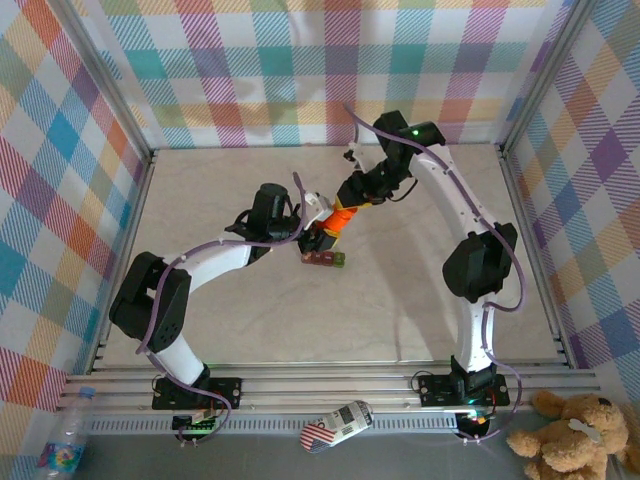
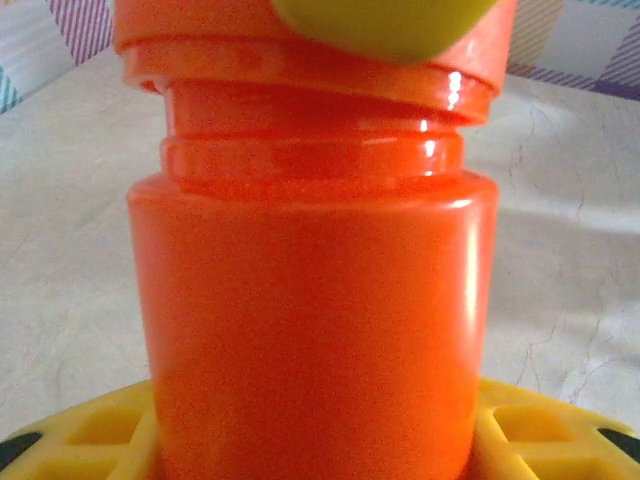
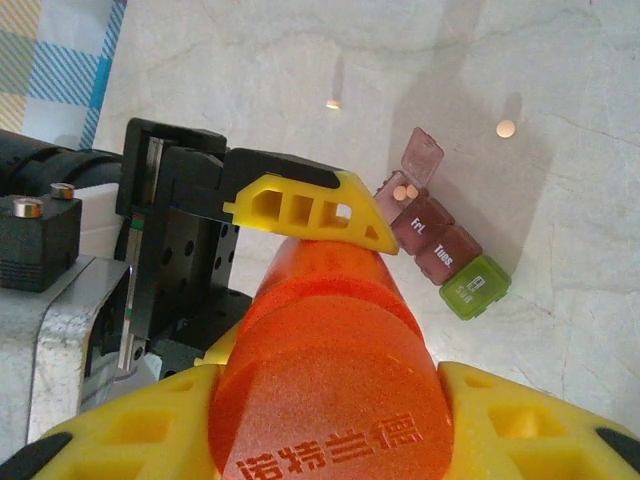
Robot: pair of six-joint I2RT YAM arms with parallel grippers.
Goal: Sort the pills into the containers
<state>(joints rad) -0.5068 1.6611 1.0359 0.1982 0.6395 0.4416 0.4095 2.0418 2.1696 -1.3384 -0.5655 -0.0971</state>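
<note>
The orange bottle (image 1: pixel 340 220) hangs tilted above the table between both arms. My left gripper (image 1: pixel 322 233) is shut on its body (image 2: pixel 310 330), with yellow fingers (image 2: pixel 550 440) at either side. My right gripper (image 1: pixel 353 198) is shut on the bottle's cap (image 3: pixel 330 400), a yellow finger (image 3: pixel 530 420) on each flank. The containers (image 1: pixel 325 259) lie on the table just below the bottle: a red-brown strip (image 3: pixel 440 240) with a green end compartment (image 3: pixel 474 287). Its far compartment has the lid (image 3: pixel 422 155) up, and two pale pills (image 3: pixel 405 190) lie in it.
Two loose pills (image 3: pixel 505 128) (image 3: pixel 333 103) lie on the marble table beyond the strip. Metal rails (image 1: pixel 520 200) and checked walls bound the table. A plush bear (image 1: pixel 575 430) and a small pack (image 1: pixel 338 425) sit in front, off the table.
</note>
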